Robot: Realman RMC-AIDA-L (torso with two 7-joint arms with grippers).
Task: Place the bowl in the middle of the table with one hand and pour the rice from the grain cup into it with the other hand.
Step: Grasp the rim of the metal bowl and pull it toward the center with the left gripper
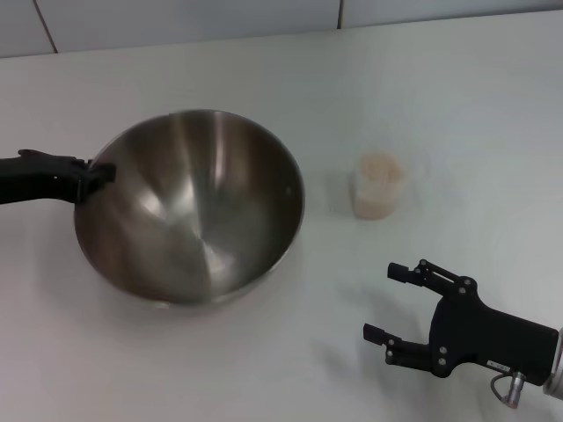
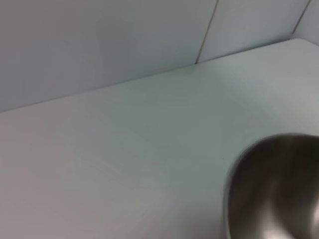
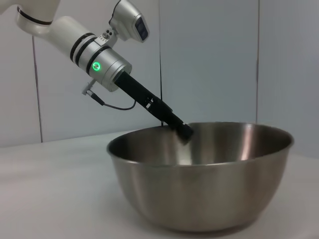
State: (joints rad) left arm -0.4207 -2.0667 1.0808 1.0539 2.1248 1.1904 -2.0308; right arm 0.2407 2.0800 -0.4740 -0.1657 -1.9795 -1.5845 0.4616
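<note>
Taking hold of the thin rim of the bowl (image 1: 189, 207) at its left edge, the left gripper (image 1: 95, 173) reaches in from the left side of the table (image 1: 264, 369), its fingers still closing on the metal. The right wrist view shows the same reach from the side: the slim black fingers come down at a slant and meet the rim, with the bowl resting upright on its base. A rim hold like this suits sliding or steadying a wide, deep vessel that no small pincer could span. The bowl sits somewhat left of the table's centre and looks empty, its brushed inside showing only reflections. The left wrist view catches just a curved slice of the bowl and bare tabletop, so it adds little about the grip.

Further right stands the grain cup (image 1: 377, 186), upright and apart from the bowl, with the rice (image 1: 378, 167) heaped pale inside it to near the brim; nothing touches it. It stands clear of the bowl, probably so the other arm can reach it without crossing the first.

At the near right, the right gripper (image 1: 394, 303) hovers low over the table, well short of the cup, its two fingers spread wide and pointing left. That open stance fits an approach to the cup, so pouring has not begun.
</note>
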